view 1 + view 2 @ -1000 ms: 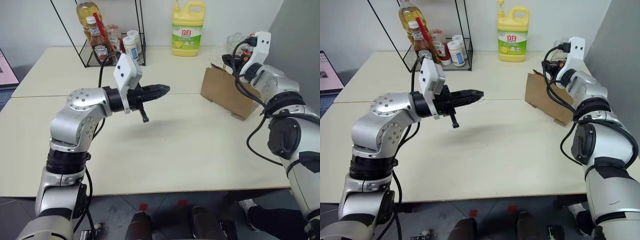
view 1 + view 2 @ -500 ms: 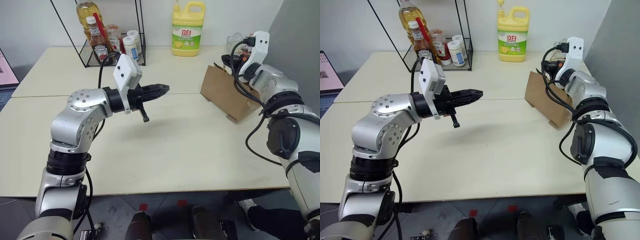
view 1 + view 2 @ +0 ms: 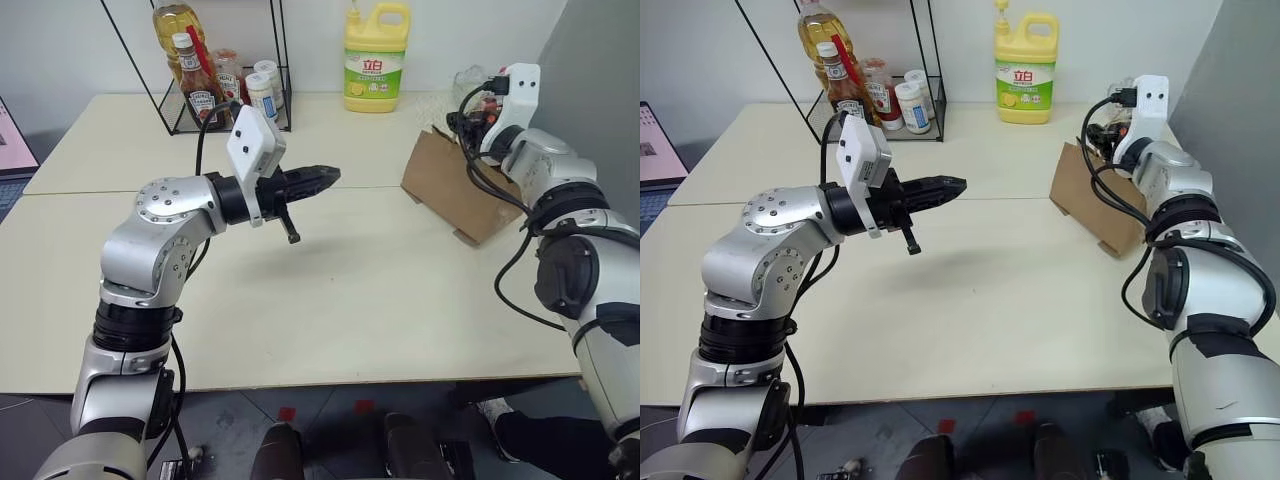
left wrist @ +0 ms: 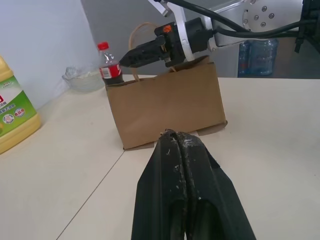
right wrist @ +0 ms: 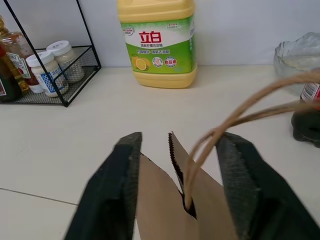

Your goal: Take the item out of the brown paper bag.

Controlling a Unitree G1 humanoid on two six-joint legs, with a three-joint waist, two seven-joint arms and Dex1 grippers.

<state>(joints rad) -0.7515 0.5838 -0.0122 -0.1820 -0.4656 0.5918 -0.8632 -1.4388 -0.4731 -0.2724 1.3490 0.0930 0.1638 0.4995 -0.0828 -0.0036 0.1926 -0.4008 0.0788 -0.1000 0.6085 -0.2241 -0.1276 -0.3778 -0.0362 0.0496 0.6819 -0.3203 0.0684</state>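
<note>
The brown paper bag stands at the table's right side, its cord handles looping up from the top. My right gripper is at the bag's top, open, with the bag's rim and the handles between its fingers. The left wrist view shows that gripper pointing across the bag's mouth. My left gripper hovers over the middle of the table, shut on nothing, pointing toward the bag. The item is hidden from view.
A dark cola bottle with a red cap and a glass bowl stand behind the bag. A yellow detergent jug and a wire rack of sauce bottles line the back. A grey wall closes the right side.
The bag's near end has swung a little to the left under my right gripper, whose wrist has turned slightly. My left arm has stayed still.
</note>
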